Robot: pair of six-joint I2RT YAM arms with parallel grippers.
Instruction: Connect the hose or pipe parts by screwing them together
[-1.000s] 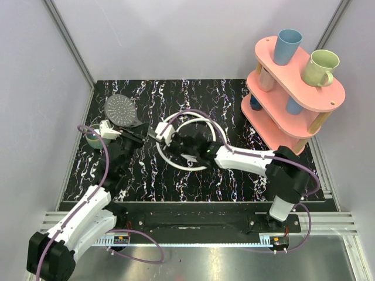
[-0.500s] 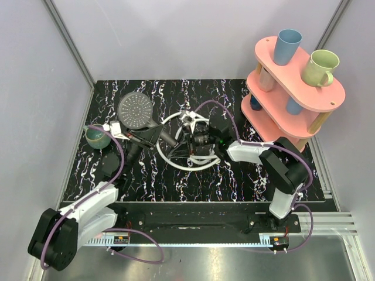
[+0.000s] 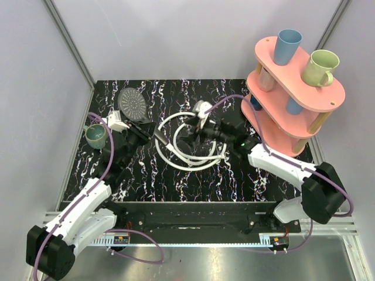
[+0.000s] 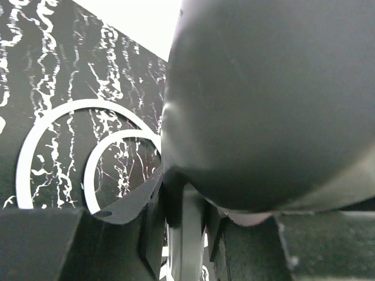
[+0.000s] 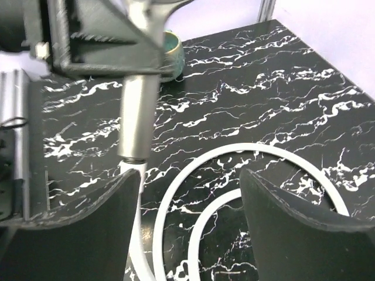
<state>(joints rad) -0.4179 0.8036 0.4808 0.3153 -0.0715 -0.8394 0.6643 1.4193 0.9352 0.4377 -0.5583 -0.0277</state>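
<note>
Worktop centre: left gripper clamps stiff shower head by handle; right gripper spread, empty; limp hose probably best gripped near its end.

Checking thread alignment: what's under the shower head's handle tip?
White hose loops lie on the marbled table below the shower head handle. A white piece meets its tip; the left pincer partly covers where it leads.
</note>
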